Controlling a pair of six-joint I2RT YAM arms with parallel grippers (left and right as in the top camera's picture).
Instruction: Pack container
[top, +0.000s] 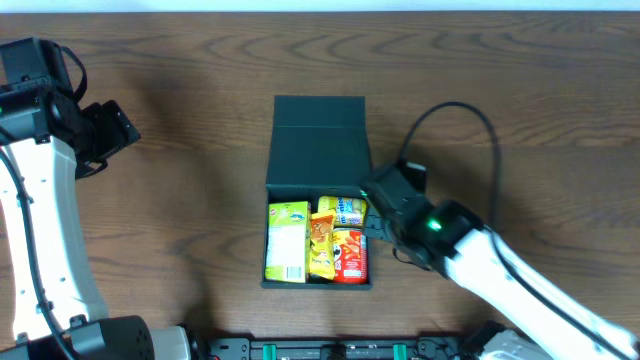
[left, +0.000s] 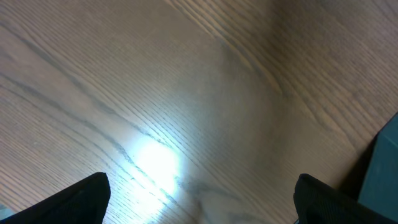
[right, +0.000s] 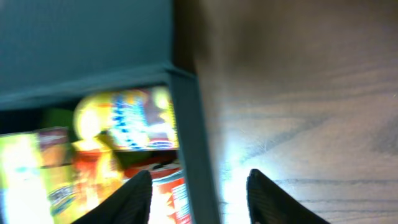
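Right claw (right: 202, 199) is half open, closing, and holds nothing. Its 2 fingers (right: 140, 196) are in the air above the right wall (right: 186, 143) of the container (top: 318, 150). Left claw (left: 202, 202) is also open and holds nothing, hovering over bare wood toward the left edge, well apart from the box.

Container sits mid-table, nearer the near edge. Lid (top: 320, 125) is hinged on the far side and not shut; can't tell its exact angle. 4 snack items show inside: yellow-green carton (top: 287, 240), orange packet (top: 321, 245), yellow pouch (top: 348, 210), red pack (top: 349, 255).

Risks from here, as I read it:
- Closing now grips only air, not an item.
- Neither finger is down beside the red pack. Going lower could dent it or snag the yellow pouch.
- Sideways motion toward the left edge at this height passes over the box; nothing braces it, since the left claw is too far off.
- Wrist view is blurred, but the fingers are clear of the wall.
- If any item sits proud of the rim, the lid likely won't seat flat.
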